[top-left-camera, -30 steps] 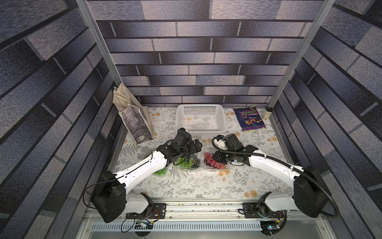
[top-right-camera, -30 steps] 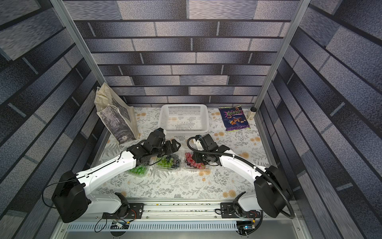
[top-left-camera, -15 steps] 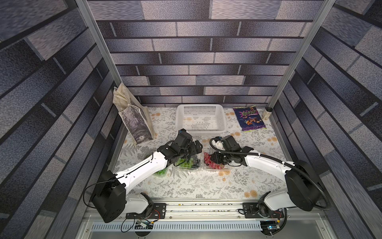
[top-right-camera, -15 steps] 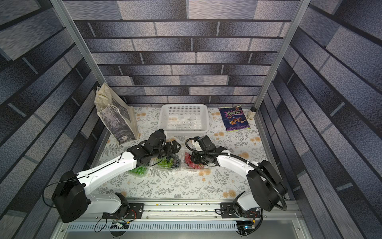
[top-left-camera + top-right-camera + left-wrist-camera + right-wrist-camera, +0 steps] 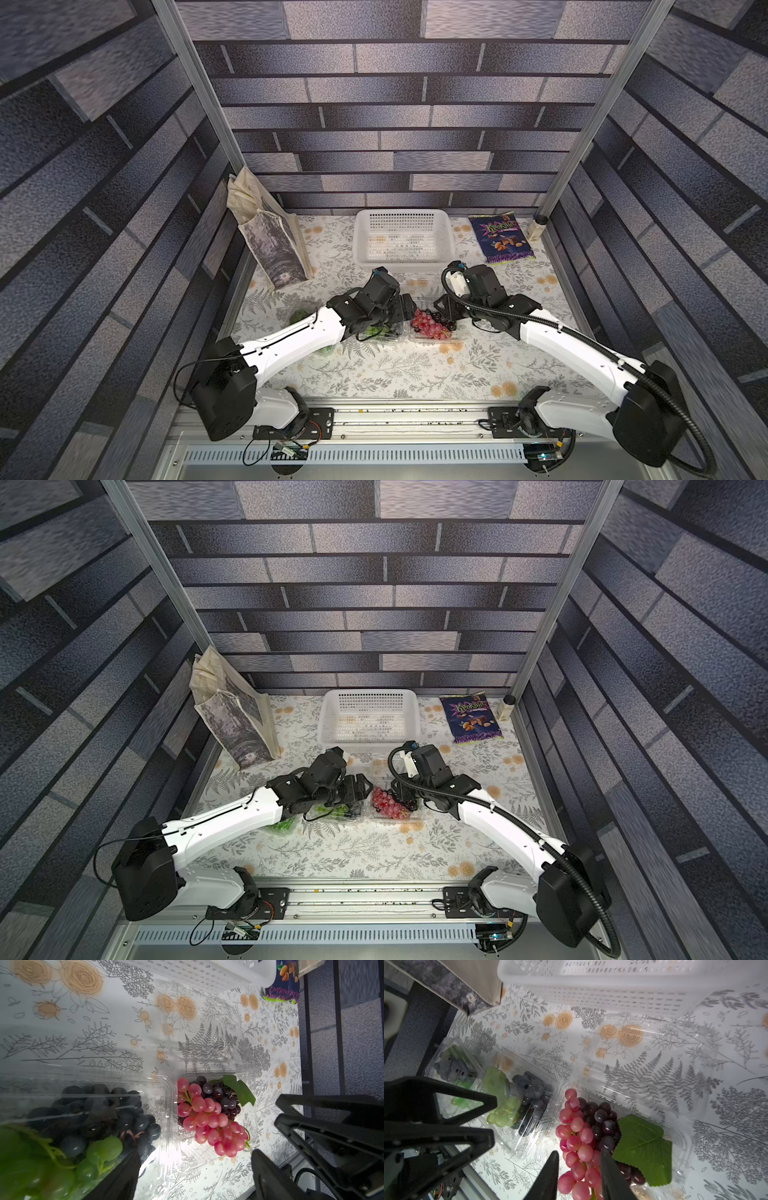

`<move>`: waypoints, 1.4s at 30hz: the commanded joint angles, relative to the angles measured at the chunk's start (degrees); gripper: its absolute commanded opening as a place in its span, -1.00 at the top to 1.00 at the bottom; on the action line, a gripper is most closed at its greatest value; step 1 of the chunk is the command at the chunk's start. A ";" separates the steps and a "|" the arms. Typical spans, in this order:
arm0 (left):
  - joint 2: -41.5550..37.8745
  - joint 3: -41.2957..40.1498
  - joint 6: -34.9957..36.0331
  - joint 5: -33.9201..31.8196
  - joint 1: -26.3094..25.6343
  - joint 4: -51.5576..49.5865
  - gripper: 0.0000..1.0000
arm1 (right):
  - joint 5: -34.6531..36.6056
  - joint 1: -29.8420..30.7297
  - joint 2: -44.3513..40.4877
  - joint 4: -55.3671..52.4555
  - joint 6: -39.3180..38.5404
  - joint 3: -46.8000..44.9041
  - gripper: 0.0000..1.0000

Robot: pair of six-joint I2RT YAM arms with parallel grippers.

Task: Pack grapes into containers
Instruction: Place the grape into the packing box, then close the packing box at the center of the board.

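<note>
The left box (image 5: 446,1057) and middle box (image 5: 517,1152), thin clear clamshells, appear lidded over glossy green grapes (image 5: 499,1093) and black grapes (image 5: 532,1088); the left gripper (image 5: 404,311) is held wide open and empty beside the middle one. In the right box (image 5: 684,1147), round red grapes (image 5: 577,1142) and a purple bunch (image 5: 602,1120) with a matte leaf (image 5: 641,1147) are laid, its lid (image 5: 654,1047) folded back, so closing is judged all that is left. The right gripper (image 5: 579,1159) is raised above the red grapes, jaws partly apart; a grip cannot be confirmed.
</note>
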 commanded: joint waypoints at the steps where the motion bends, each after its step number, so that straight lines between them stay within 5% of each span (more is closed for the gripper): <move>1: 3.67 2.98 -0.03 0.47 -1.74 0.35 -0.59 | 2.02 -1.16 -1.35 -4.30 -0.66 0.00 0.35; 5: 7.56 5.48 -0.35 0.99 -3.55 1.19 -0.43 | 2.32 -2.17 -2.64 -3.91 0.15 -2.02 0.38; 16: 12.06 6.55 -3.21 -0.08 -3.14 0.32 -0.43 | 0.74 -5.53 -3.95 -2.76 0.55 -4.83 0.41; 42: 8.93 1.76 -4.01 -2.15 1.87 -2.90 -0.45 | -0.91 -8.38 -3.78 -2.32 -0.24 -5.31 0.41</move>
